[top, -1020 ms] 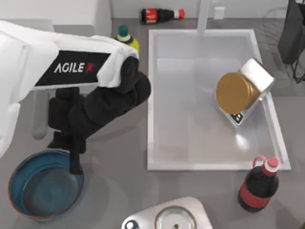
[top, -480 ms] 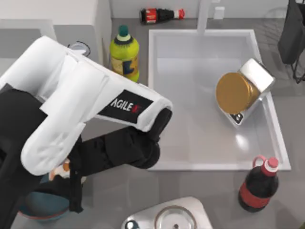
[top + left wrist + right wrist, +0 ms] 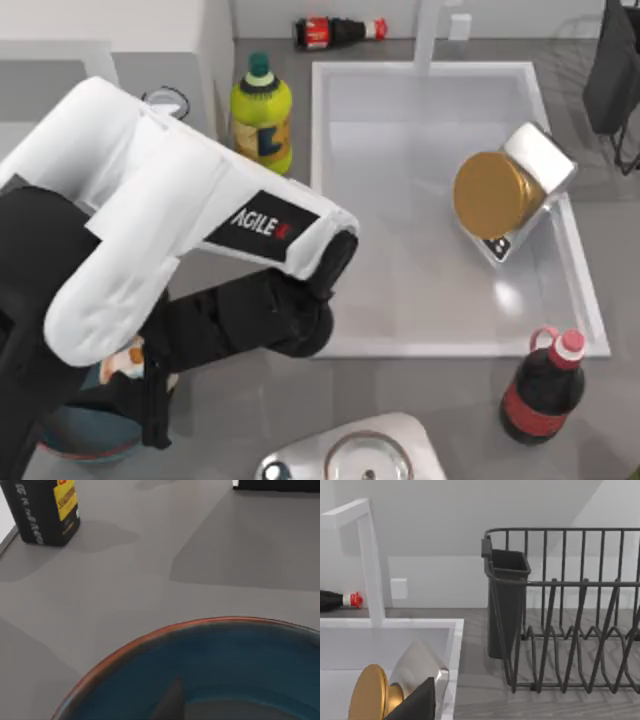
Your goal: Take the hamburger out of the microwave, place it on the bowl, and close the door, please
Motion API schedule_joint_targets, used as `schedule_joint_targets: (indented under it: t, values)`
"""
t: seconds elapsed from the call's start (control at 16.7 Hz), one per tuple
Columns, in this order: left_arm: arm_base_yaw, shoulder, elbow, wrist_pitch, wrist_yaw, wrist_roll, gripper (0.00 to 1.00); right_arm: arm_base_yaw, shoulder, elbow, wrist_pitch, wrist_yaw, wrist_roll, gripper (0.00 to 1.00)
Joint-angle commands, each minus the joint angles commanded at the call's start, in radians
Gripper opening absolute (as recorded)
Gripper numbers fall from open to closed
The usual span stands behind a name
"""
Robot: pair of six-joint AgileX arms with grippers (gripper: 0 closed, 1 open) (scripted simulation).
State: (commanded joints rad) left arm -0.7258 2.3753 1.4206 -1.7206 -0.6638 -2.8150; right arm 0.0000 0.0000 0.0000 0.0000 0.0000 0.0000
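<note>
holding the hamburger [image 3: 128, 358] clamped, left gripper [image 3: 140, 375] barely shifted above bowl [image 3: 75, 442]

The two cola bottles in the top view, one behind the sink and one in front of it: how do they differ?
Pose: the cola bottle behind the sink lies on its side, while the cola bottle in front of the sink stands upright. Place: the lying one is by the back wall near the faucet, the standing one off the basin's front right corner. Cap: red on the first, pinkish on the second. Both are dark with red labels.
</note>
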Motion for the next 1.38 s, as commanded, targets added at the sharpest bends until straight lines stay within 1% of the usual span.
schedule_joint_targets:
  t: [0.6,0.9,1.38]
  values:
    - [0.059,-0.016,-0.135,0.144,-0.055,0.036,0.0,0.0,0.0,0.0,0.0,0.0,0.0,1.0]
    - [0.063,-0.005,-0.149,0.156,-0.059,0.038,0.0,0.0,0.0,0.0,0.0,0.0,0.0,1.0]
    - [0.063,-0.005,-0.149,0.156,-0.059,0.038,0.6,0.0,0.0,0.0,0.0,0.0,0.0,1.0]
